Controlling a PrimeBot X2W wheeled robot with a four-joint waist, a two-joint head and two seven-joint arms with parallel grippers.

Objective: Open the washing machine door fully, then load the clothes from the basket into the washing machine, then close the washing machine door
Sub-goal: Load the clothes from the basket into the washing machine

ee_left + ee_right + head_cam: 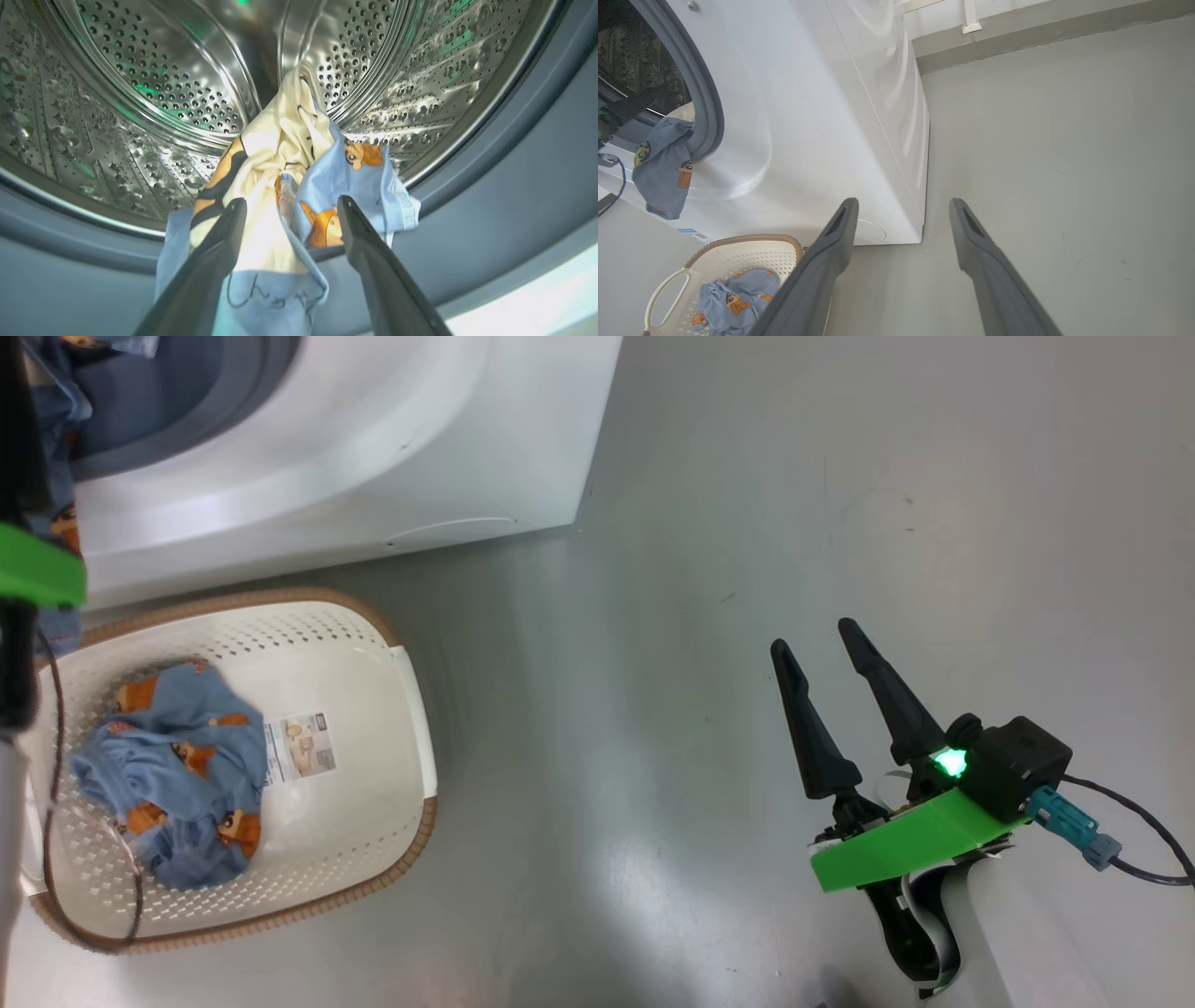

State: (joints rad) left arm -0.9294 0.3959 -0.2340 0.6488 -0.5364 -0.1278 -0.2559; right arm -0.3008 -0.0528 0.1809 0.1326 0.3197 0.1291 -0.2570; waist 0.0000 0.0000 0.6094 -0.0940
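Observation:
The white washing machine (373, 448) stands open, and its door is out of view. My left gripper (289, 203) is open at the mouth of the steel drum (163, 70). A cream-white piece (280, 135) and a blue printed piece (355, 182) lie between and beyond its fingers, draped over the grey rubber ring (514, 186). Part of that blue cloth (663, 172) hangs down the machine's front. The basket (411, 709) sits on the floor below the opening, holding more blue clothes (177, 765). My right gripper (814, 637) hovers open over bare floor, well to the right of the basket.
My left arm's dark cable (56, 728) crosses the basket's left side. A label sticker (299, 747) lies on the basket's bottom. Grey floor (747, 476) stretches to the right of the machine, up to a wall skirting (1017, 32).

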